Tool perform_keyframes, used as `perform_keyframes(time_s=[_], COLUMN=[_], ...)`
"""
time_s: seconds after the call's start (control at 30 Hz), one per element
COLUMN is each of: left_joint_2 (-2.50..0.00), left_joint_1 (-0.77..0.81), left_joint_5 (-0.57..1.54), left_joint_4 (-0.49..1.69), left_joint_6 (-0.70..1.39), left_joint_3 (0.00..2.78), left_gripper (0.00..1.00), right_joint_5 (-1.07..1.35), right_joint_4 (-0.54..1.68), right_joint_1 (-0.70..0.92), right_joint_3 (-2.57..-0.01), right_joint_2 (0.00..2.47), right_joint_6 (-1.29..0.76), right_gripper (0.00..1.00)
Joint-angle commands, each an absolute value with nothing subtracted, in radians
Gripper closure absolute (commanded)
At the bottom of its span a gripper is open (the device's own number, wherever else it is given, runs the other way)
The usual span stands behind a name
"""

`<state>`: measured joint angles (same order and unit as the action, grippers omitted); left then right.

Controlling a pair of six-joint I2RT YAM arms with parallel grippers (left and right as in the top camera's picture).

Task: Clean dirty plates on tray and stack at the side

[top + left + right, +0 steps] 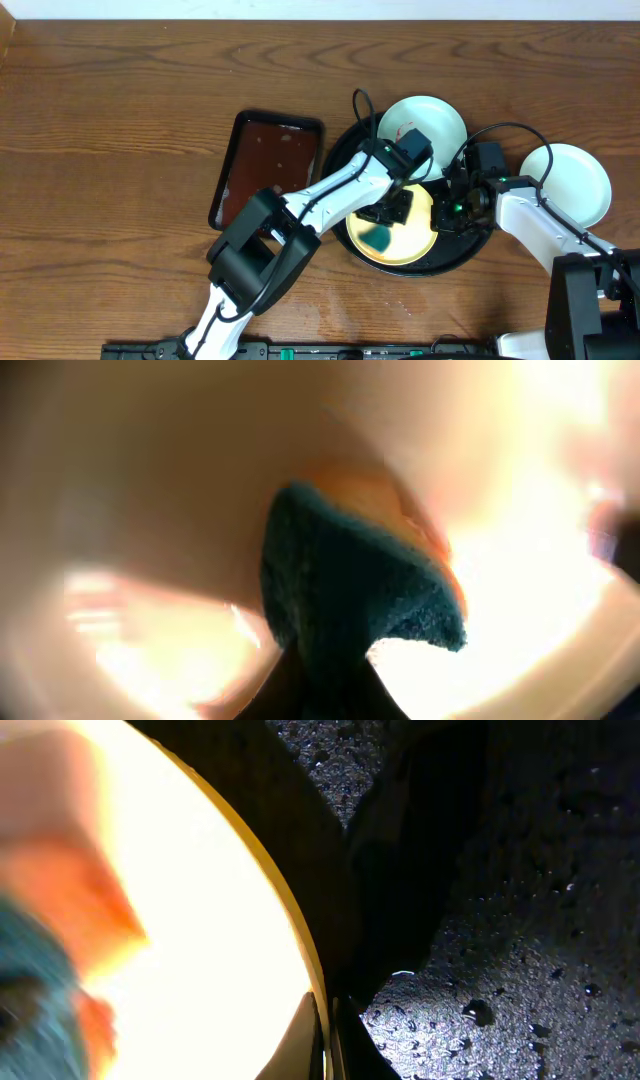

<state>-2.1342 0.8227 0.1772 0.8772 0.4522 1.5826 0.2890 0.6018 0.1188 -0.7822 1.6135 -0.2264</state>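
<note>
The yellow plate (pixel 412 240) lies in the round black tray (pixel 470 245). My left gripper (pixel 385 228) is shut on a teal and orange sponge (pixel 350 580) and presses it on the yellow plate (pixel 150 480). My right gripper (pixel 447 208) is shut on the yellow plate's right rim (pixel 300 935), over the tray's wet black floor (pixel 520 990). A pale plate (pixel 425 118) with red smears sits at the tray's far edge. Another pale plate (pixel 570 180) lies on the table to the right of the tray.
A rectangular dark-brown tray (pixel 268 165) lies left of the black tray. Cables loop over the black tray's far side (pixel 365 105). The arm bases stand at the table's front edge.
</note>
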Motion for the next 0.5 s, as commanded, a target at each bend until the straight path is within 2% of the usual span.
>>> perform_keyframes(time_s=[0.0,0.17,0.27,0.33,0.47], left_joint_2=[-2.176,-2.176,-2.176,-2.176,-2.18], left_joint_1=[0.8,0.8,0.8,0.802,0.802], left_joint_5=[-0.319,-0.514,-0.511,-0.451,-0.166], left_joint_4=[0.905,0.907,0.895,0.884,0.87], left_joint_6=[0.476,0.476,0.472,0.472,0.479], left_joint_3=[1.574,1.574,1.574,1.574,1.571], left_gripper=[0.92,0.92,0.93,0.92,0.93], right_joint_5=[0.236,0.236,0.236,0.236,0.236], right_joint_4=[0.601,0.601,0.601,0.601,0.603], right_joint_1=[0.119,0.119,0.119,0.119,0.119], right_joint_3=[-0.771,-0.771,-0.771,-0.771,-0.771], right_joint_2=[1.636,1.636,1.636,1.636,1.636], right_joint_6=[-0.231,-0.231,-0.231,-0.231,-0.231], right_gripper=[0.99,0.99,0.99,0.99,0.99])
